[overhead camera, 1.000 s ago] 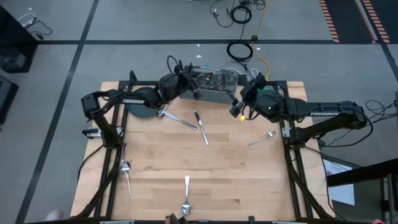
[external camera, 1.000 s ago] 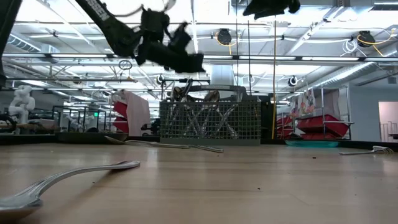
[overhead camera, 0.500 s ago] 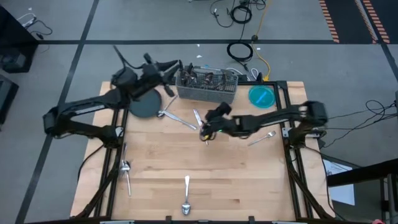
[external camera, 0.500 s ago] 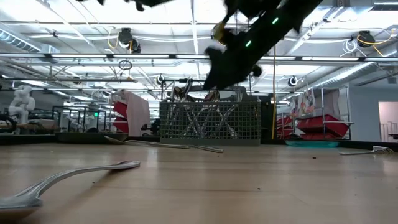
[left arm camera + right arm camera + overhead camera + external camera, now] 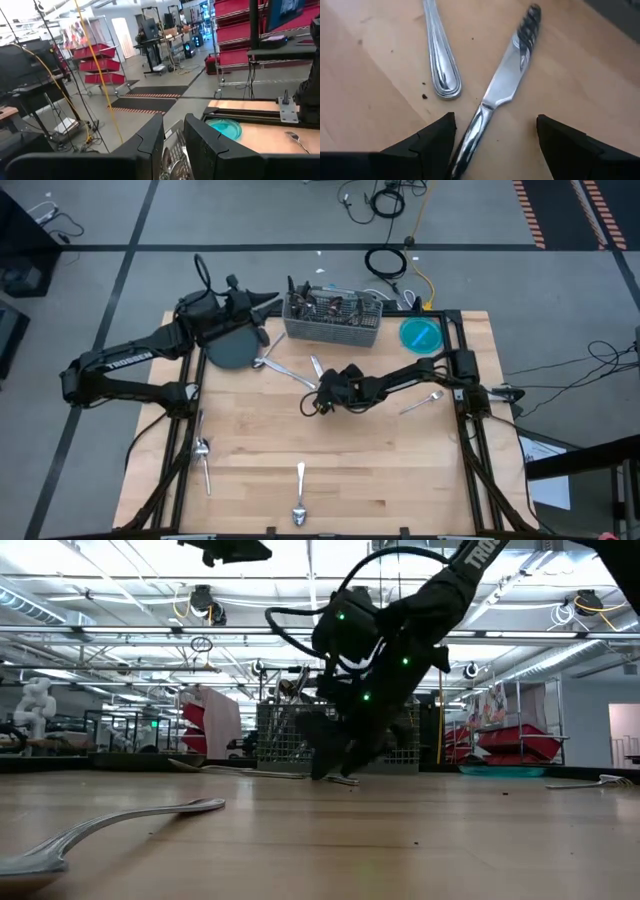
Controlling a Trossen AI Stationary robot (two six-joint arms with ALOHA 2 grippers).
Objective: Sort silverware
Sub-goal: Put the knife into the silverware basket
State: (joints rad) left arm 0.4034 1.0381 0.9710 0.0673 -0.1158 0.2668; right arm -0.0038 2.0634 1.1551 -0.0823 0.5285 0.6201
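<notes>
A silver knife (image 5: 505, 85) lies flat on the wooden table (image 5: 380, 470) near its middle, in front of the grey mesh caddy (image 5: 333, 322), which holds silverware. My right gripper (image 5: 495, 120) is low over the knife (image 5: 316, 367), tipped downward and open, one finger on each side of the handle. Another piece's handle (image 5: 440, 65) lies beside the knife. My left gripper (image 5: 265, 305) is raised level beside the caddy's left end; its fingers (image 5: 150, 140) stand a little apart with nothing between them. More silverware lies loose: a fork (image 5: 283, 369), a fork (image 5: 421, 402) and two spoons (image 5: 203, 455) (image 5: 299, 498).
A dark round plate (image 5: 232, 350) sits at the far left under the left arm. A teal plate (image 5: 421, 335) sits at the far right. The table's near half holds only the two spoons. Metal frame rails (image 5: 470, 430) run along both side edges.
My right gripper has swung from high at the far right down toward the table's middle, tipping downward and rolling, and now stands low over the knife. My left gripper has risen and drawn back from above the caddy toward the table's left. The silverware on the table has not moved.
</notes>
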